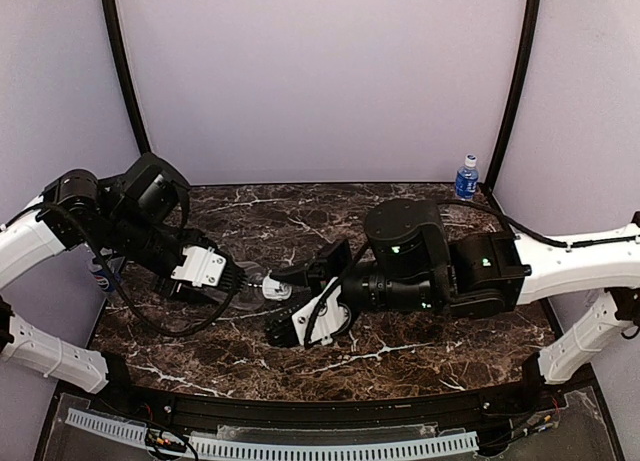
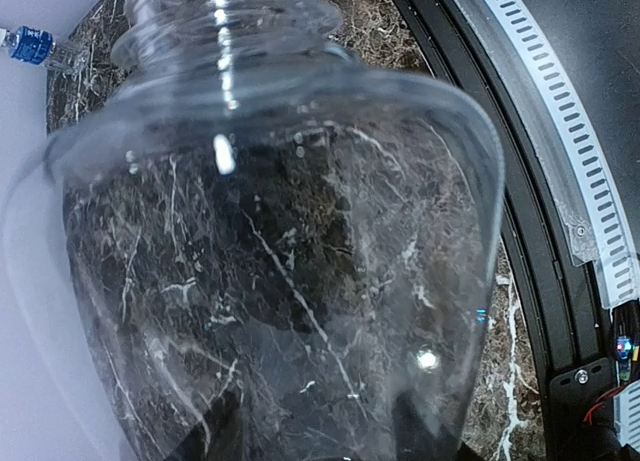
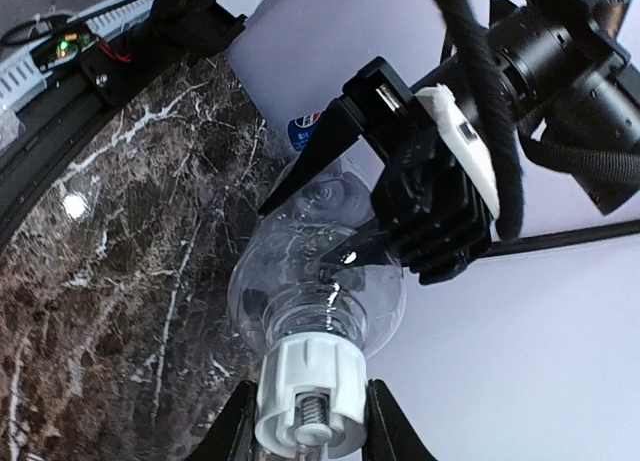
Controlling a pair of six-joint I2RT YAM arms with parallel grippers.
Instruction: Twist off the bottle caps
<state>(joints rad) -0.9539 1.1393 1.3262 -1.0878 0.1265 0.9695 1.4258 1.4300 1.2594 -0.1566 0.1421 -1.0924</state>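
Note:
The plain clear bottle [image 1: 252,279] lies on its side in the air over the table's middle, held between the two arms. My left gripper [image 1: 240,279] is shut on its body; the bottle [image 2: 280,241] fills the left wrist view, with the dark fingertips [image 2: 215,431] showing through it. My right gripper [image 1: 287,286] is shut on the bottle's white cap [image 3: 310,391], with a finger [image 3: 232,429] on each side. The cap sits on the neck [image 3: 305,316]. The left gripper's black fingers [image 3: 320,151] clamp the bottle [image 3: 300,251] behind the neck.
A labelled bottle with a white cap [image 1: 466,176] stands at the back right corner; it also shows in the left wrist view [image 2: 30,43]. Another blue-labelled bottle [image 1: 100,273] stands at the left edge, partly hidden by the left arm, and its label [image 3: 303,131] shows in the right wrist view.

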